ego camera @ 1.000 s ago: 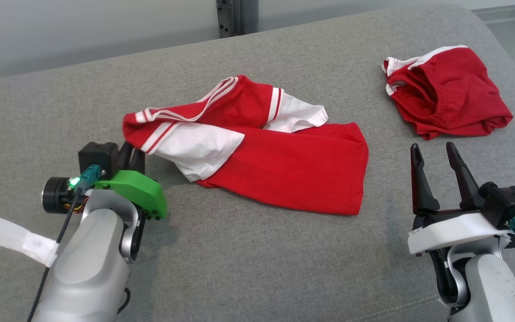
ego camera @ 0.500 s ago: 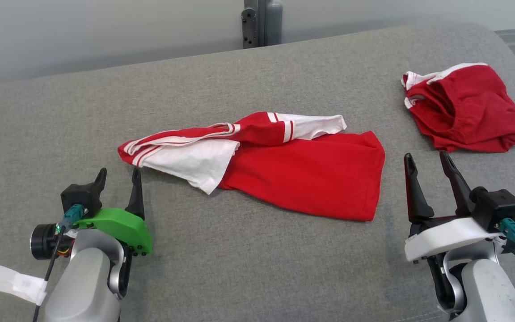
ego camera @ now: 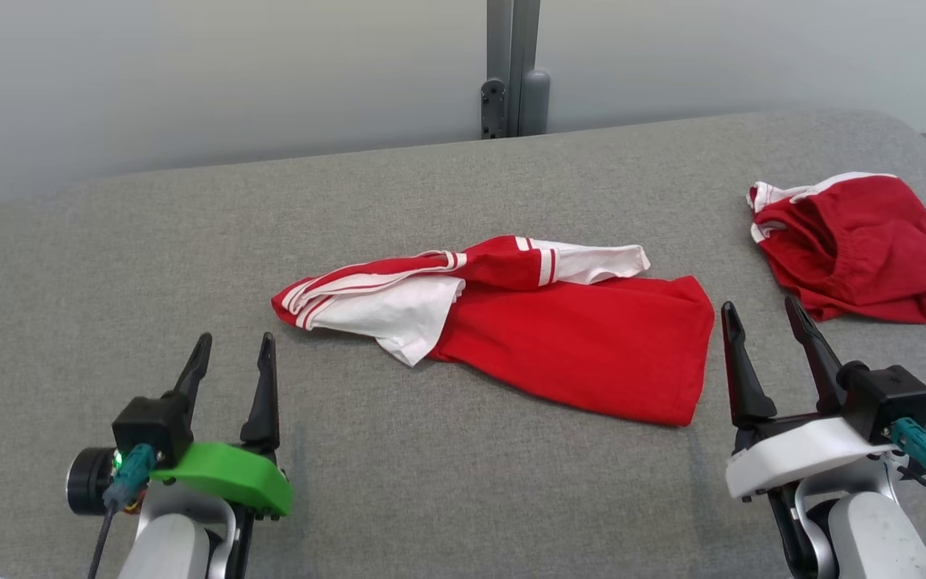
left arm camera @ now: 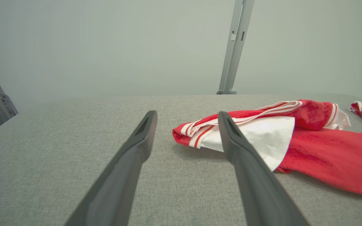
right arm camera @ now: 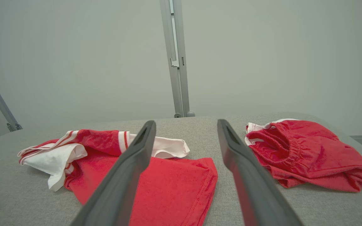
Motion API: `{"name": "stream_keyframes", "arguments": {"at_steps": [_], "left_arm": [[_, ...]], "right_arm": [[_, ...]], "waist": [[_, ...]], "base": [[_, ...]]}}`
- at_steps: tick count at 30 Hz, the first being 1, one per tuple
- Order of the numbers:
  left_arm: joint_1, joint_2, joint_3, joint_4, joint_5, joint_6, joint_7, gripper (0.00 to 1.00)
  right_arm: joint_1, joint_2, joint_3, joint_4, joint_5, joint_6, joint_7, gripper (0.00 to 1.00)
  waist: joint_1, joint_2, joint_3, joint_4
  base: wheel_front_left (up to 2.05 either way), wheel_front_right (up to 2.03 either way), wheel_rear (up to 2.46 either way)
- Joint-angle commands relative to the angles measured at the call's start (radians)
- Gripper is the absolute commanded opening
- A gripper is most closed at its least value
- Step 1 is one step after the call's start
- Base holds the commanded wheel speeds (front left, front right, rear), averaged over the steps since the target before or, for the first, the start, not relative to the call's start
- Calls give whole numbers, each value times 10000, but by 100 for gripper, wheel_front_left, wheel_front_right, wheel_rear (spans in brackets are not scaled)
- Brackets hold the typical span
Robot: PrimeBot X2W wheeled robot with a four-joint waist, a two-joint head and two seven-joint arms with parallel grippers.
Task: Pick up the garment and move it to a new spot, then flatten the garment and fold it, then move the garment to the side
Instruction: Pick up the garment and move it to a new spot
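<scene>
Soft, even light from overhead washes the gray padded surface (ego camera: 463, 185), leaving only faint shadows under the red-and-white garment (ego camera: 575, 338) and beside the left gripper (ego camera: 235, 339). No glare anywhere. The wrist views bow at their edges (the wall post (left arm camera: 236, 47) leans), and the near fingers (left arm camera: 121, 182) go soft.

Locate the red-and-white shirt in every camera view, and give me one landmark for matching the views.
Head view: the red-and-white shirt lies in the centre of the picture.
Left wrist view: the shirt is in the right half, at mid-height.
Right wrist view: the shirt spreads from the lower left to the centre.
Shared landmark: the grey post, upright at the back in all three views.
</scene>
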Motion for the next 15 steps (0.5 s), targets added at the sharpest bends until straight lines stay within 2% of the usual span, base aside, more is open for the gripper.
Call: {"name": "stream_keyframes", "arguments": {"at_steps": [1, 7, 15], "left_arm": [[473, -69, 129, -360, 84, 9, -4, 100], [1919, -522, 646, -1966, 237, 252, -4, 100], [2990, -857, 707, -2807, 251, 402, -4, 100]], "right_arm": [[214, -28, 1, -47, -117, -11, -56, 100], [588, -27, -7, -253, -237, -11, -139, 100], [969, -30, 226, -277, 141, -11, -438, 100]], "waist": [[0, -1, -271, 113], [0, -1, -531, 162], [0, -1, -686, 218]], "base": [[0, 0, 0], [0, 0, 0], [0, 0, 0]]}}
